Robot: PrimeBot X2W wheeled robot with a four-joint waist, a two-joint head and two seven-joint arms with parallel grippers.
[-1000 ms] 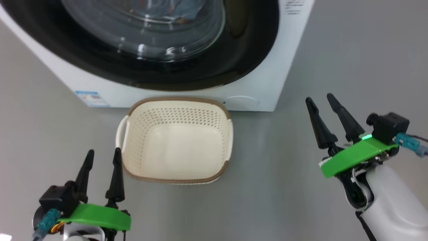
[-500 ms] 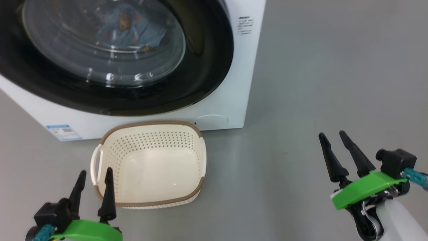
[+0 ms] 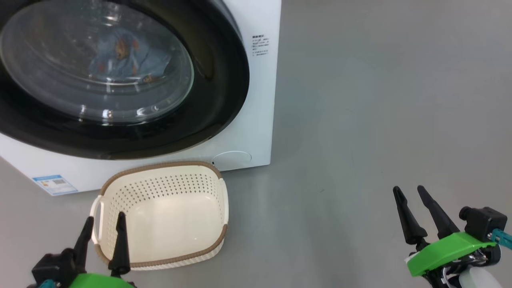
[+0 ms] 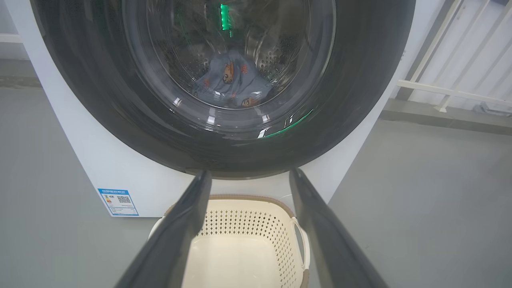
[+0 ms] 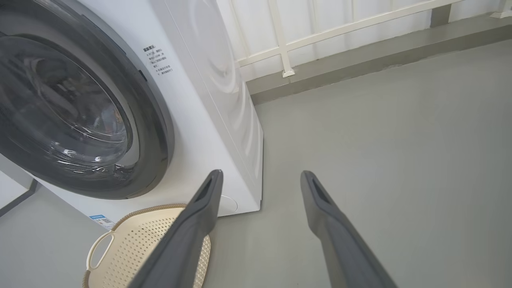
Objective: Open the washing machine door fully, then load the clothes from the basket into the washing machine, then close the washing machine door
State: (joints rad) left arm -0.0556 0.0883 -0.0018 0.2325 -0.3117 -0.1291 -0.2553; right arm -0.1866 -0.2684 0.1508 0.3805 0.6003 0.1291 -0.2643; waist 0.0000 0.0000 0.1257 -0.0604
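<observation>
Left tool (image 3: 105, 218) and right tool (image 3: 408, 189) gape empty, fingers toward the washing machine (image 3: 256, 120). The basket (image 3: 160, 188) sits on the floor (image 3: 360, 120), long axis across the machine's front. Left wrist view: clothes (image 4: 234, 82) lie behind the shut washing machine door (image 4: 100, 100); the blue QR sticker (image 4: 118, 202) is unreadable. Right wrist view: the small print (image 5: 158, 60) is illegible.

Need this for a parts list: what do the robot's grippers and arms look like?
Both the left gripper and right gripper have two long black tapering fingers on a bright green plate, with a black block carrying a teal cable connector. A white forearm shows below the right one.
</observation>
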